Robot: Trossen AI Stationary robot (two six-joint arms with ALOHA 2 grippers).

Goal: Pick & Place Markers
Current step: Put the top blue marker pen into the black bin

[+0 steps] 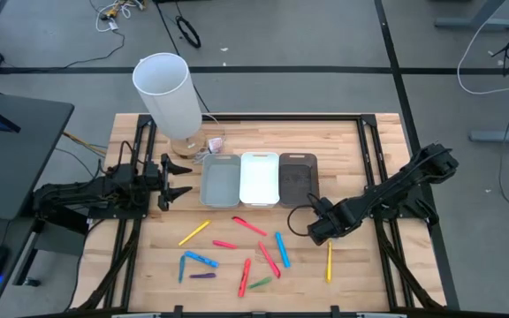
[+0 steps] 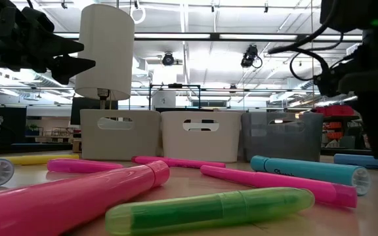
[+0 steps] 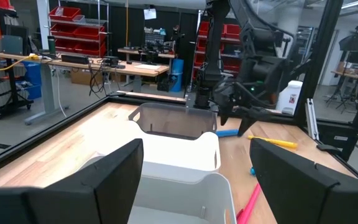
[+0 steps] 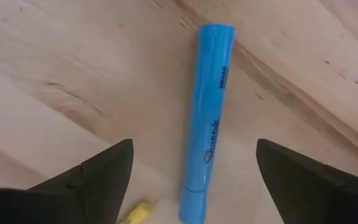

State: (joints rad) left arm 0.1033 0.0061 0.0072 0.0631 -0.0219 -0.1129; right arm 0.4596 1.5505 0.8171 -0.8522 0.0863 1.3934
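**Markers: lining up the first grasp on the blue one**

Markers, short plastic pens in pink-red, blue, yellow, green and purple, lie scattered on the near half of the light wooden worktop (image 1: pixel 343 283), none yet in the three small rectangular bins: grey (image 1: pixel 220 179), white (image 1: pixel 259 177) and dark grey (image 1: pixel 298 178), set in a row at the middle. The right hand (image 1: pixel 315 231) hangs just right of the scatter with its fingers spread wide and nothing between them. Its wrist view looks down on a blue marker (image 4: pixel 207 121) lying flat between the two dark fingertips, a yellow marker tip (image 4: pixel 135 213) just beside one end.

The step in hand appears to be the descent onto that blue marker (image 1: pixel 282 248). To do it well, the hand should keep the marker's length crosswise to the closing line, centre over the barrel rather than the cap end, and come down until the fingertips nearly touch the wood before clenching. The yellow tip is near enough to be nudged or pinched along, so centring away from it seems wise.

The left hand (image 1: pixel 177 183), likewise released and empty, waits beside the grey bin, near a tall white cylinder (image 1: pixel 168 93).
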